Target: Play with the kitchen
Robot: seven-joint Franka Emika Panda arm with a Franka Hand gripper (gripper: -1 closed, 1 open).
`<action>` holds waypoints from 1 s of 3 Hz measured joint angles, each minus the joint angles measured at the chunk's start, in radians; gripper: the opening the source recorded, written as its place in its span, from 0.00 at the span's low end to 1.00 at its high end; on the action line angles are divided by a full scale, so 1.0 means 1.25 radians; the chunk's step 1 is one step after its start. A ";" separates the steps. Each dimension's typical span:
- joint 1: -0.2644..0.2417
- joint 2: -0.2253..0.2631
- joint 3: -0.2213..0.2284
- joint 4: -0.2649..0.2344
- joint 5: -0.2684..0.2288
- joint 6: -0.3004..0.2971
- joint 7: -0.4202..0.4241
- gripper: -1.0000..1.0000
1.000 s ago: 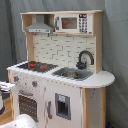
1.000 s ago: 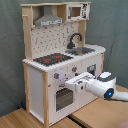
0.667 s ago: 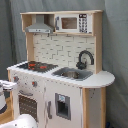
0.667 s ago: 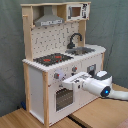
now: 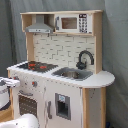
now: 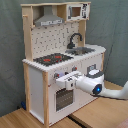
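Observation:
The kitchen [image 5: 60, 75] [image 6: 60, 55] is a tall toy of pale wood and white panels. It has a black-red hob [image 5: 35, 65] [image 6: 52, 59], a grey hood [image 5: 40, 25] [image 6: 48, 19], a black tap [image 5: 85, 59] [image 6: 75, 40], a sink [image 5: 72, 74] [image 6: 82, 50] and a windowed oven door [image 5: 27, 104] [image 6: 62, 97]. My gripper [image 6: 63, 79] is right at the front panel, just above the oven door and below the hob's edge. In the first exterior view the gripper [image 5: 9, 83] shows only at the left edge.
The kitchen stands on a wooden table [image 6: 30, 117] before a grey-green curtain [image 5: 115, 50]. My white arm [image 6: 97, 87] reaches in from the second exterior view's right. A rounded white part of the arm [image 5: 22, 121] fills the first exterior view's bottom left. A toy microwave [image 5: 70, 22] sits at top.
My gripper has moved a little to the second exterior view's left, closer to the panel above the oven door. The kitchen has not moved.

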 joint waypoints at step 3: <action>-0.072 0.000 0.013 0.077 0.026 0.004 0.006 0.00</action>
